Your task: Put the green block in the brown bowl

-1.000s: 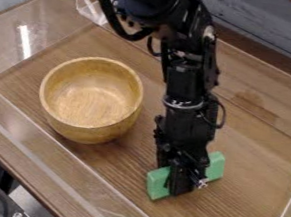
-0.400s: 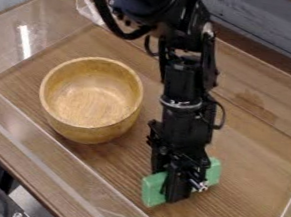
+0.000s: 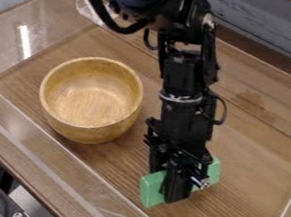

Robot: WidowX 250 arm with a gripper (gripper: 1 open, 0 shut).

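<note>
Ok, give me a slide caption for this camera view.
Robot gripper clamped on a green block, beside an empty wooden bowl.

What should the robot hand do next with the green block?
Probably lift it higher. The gripper is clamped on the green block, which looks barely off the table. The brown bowl sits to its left with thick, tall walls, so the block likely needs more height before swinging over the rim.

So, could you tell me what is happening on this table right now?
A black robot arm has its gripper closed on the green block, to the right of the brown wooden bowl. The jaws straddle the block's middle; whether it is off the table is unclear. The bowl is empty, so the block is not yet in it.
</note>
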